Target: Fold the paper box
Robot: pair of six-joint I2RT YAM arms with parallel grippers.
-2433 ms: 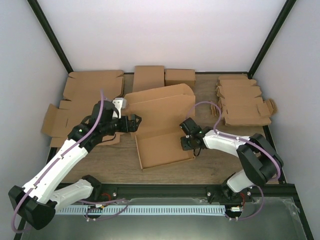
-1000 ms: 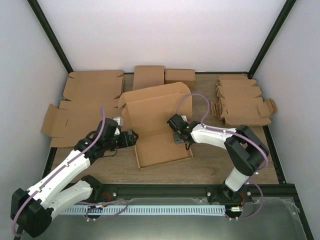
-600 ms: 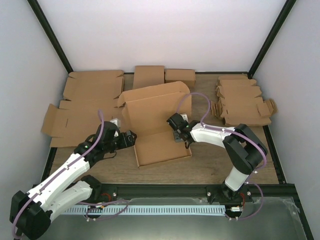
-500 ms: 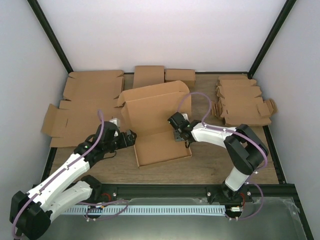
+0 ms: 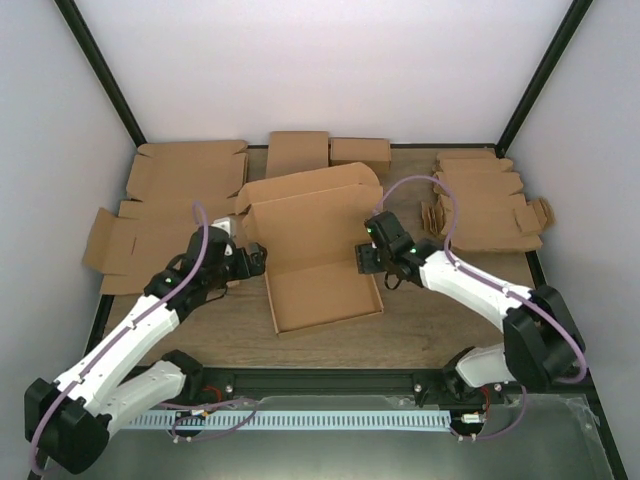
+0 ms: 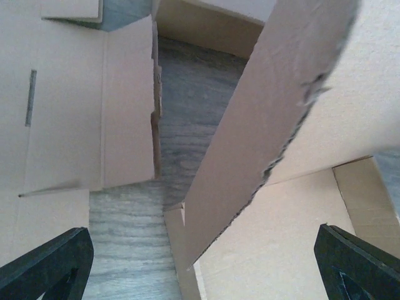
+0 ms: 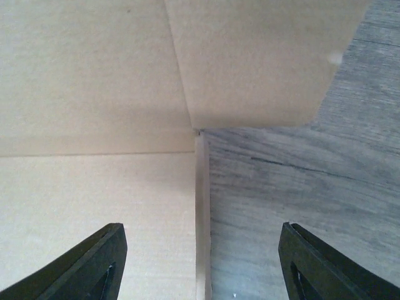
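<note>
You're hanging your left fingers [image 6: 53, 262] wide apart by the paper box [image 5: 325, 295]'s left flap and your right fingers [image 7: 94, 265] apart over its right wall, box sitting mid-surface [image 5: 425, 335], lid up.

The top camera looks down from above and behind the arms' bases [image 5: 175, 375], taking in the whole table [image 5: 430, 320]. Each wrist camera looks steeply down, close in, between its own fingers [image 6: 50, 262]: the left onto the box [image 6: 281, 244] at its left side, the right at its right side. All three views share the box.
</note>
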